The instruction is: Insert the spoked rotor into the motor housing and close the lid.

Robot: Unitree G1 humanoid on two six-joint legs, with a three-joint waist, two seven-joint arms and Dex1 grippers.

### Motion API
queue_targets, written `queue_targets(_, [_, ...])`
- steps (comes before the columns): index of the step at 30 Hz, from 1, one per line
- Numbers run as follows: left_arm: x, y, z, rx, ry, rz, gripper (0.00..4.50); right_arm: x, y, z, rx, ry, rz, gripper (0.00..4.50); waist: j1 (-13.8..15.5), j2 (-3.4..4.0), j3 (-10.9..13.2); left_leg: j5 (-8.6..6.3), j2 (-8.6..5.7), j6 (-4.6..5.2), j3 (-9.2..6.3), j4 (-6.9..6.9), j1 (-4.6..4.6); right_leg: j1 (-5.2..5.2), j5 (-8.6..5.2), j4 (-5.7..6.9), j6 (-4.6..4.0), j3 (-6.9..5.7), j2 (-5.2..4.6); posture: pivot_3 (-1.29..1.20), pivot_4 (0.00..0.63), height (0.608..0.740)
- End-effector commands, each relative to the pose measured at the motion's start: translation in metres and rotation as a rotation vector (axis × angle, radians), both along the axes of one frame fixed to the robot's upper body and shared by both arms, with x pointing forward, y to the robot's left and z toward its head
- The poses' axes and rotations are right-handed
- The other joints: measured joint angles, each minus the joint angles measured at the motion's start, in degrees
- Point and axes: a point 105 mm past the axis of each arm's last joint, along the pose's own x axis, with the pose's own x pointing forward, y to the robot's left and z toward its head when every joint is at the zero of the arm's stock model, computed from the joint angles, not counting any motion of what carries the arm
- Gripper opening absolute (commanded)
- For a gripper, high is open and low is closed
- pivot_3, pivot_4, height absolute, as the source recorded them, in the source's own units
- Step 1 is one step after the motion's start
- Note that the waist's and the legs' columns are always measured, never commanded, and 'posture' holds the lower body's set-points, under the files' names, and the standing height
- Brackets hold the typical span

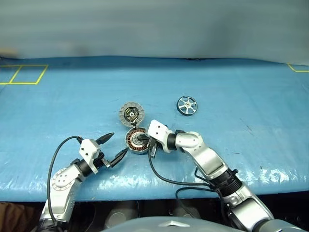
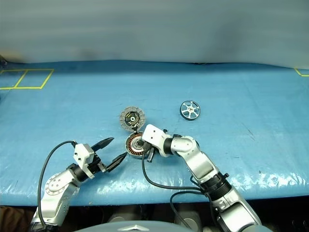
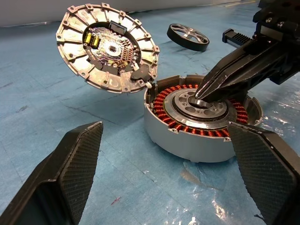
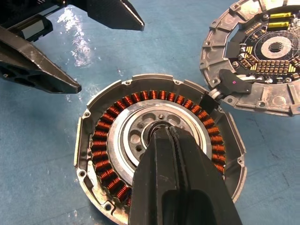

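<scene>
Right wrist view looks straight down the right gripper (image 4: 161,133), whose two black fingers are pressed together with nothing between them, their joined tips resting in the silver centre of the motor housing (image 4: 93,187). Around that centre runs the ring of copper-brown windings, and the housing sits open on the blue table cover (image 1: 251,101). Its lid (image 1: 131,114) is swung back on the hinge at the far rim, tilted up with its pale segmented inner face and small circuit board showing. From the head cameras, the left gripper (image 1: 115,144) hangs just beside the housing on the robot's left, level, its fingers spread wide and holding nothing, one fingertip close to the housing's near-left wall but apart from it. The spoked rotor (image 1: 187,105) lies flat on the cover farther out, beyond the right gripper and to the right of the lid, well apart from both grippers and from the housing
</scene>
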Motion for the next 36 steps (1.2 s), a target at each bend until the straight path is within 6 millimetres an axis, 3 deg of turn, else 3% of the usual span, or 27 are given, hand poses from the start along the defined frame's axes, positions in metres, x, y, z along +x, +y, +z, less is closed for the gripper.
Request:
queue_targets(1, [0.0,0.0,0.004,0.007,-0.02,-0.003,4.5,0.002,0.006,0.027,0.083,-0.061,0.008,0.02,-0.01,-0.01,0.0,-0.01,-0.01,0.01,0.0,0.0,0.0,0.0,0.0,0.0,-0.01,0.0,0.0,0.0,0.15,0.74])
queue_targets(5, [0.0,-0.001,0.004,0.005,-0.02,-0.004,4.5,-0.001,0.012,0.032,0.084,-0.08,0.043,0.02,-0.01,-0.01,0.0,-0.05,-0.01,-0.01,0.0,-0.09,0.0,-0.04,0.13,-0.01,-0.28,0.01,0.0,0.0,0.15,0.74])
queue_targets(10, [0.0,-0.001,0.004,0.003,-0.019,-0.001,4.5,-0.009,0.017,0.024,0.066,-0.054,0.082,0.02,-0.02,-0.01,0.0,-0.06,-0.01,-0.03,0.0,-0.12,0.0,-0.05,0.13,-0.03,-0.3,0.0,0.0,0.0,0.15,0.74])
queue_targets(29, [0.0,0.001,0.002,0.006,-0.014,0.006,4.5,-0.011,0.007,-0.016,-0.03,0.057,0.051,0.02,-0.04,-0.02,0.0,-0.07,0.0,-0.02,0.01,-0.12,0.02,-0.02,0.13,-0.03,-0.3,0.0,0.0,0.0,0.15,0.74])
queue_targets(36, [0.0,0.001,0.001,0.004,-0.011,0.009,4.5,-0.01,0.006,-0.015,-0.03,0.049,0.047,0.02,0.0,-0.02,-0.01,-0.07,0.0,-0.02,0.0,-0.1,0.05,0.01,0.1,-0.02,-0.25,-0.01,0.0,0.0,0.15,0.74])
